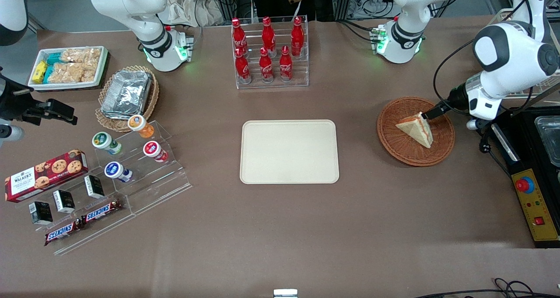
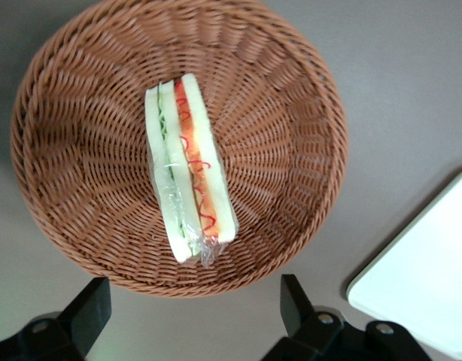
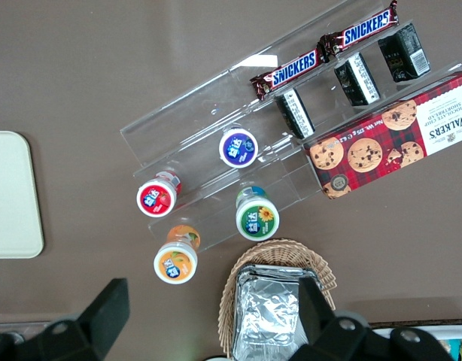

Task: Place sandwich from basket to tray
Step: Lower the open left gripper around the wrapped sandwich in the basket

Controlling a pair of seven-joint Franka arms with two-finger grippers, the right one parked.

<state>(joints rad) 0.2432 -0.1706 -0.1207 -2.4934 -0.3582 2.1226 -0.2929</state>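
The sandwich [image 1: 415,129] is a plastic-wrapped white-bread wedge lying in the round reddish-brown basket [image 1: 393,145], toward the working arm's end of the table. In the left wrist view the sandwich [image 2: 187,169] shows its orange-red and green filling edge, resting across the basket [image 2: 65,188]. My gripper [image 1: 428,114] hovers over the basket's rim, just above the sandwich's end. It is open [image 2: 192,308], its fingers [image 2: 88,304] spread wide with nothing between them. The cream-beige tray [image 1: 288,151] lies flat mid-table, and its corner [image 2: 427,293] shows beside the basket.
A clear rack of red cola bottles [image 1: 269,53] stands farther from the front camera than the tray. A control box with a red button [image 1: 536,201] sits at the working arm's table end. Yogurt cups, snacks and a foil-filled wicker basket [image 1: 127,94] lie toward the parked arm's end.
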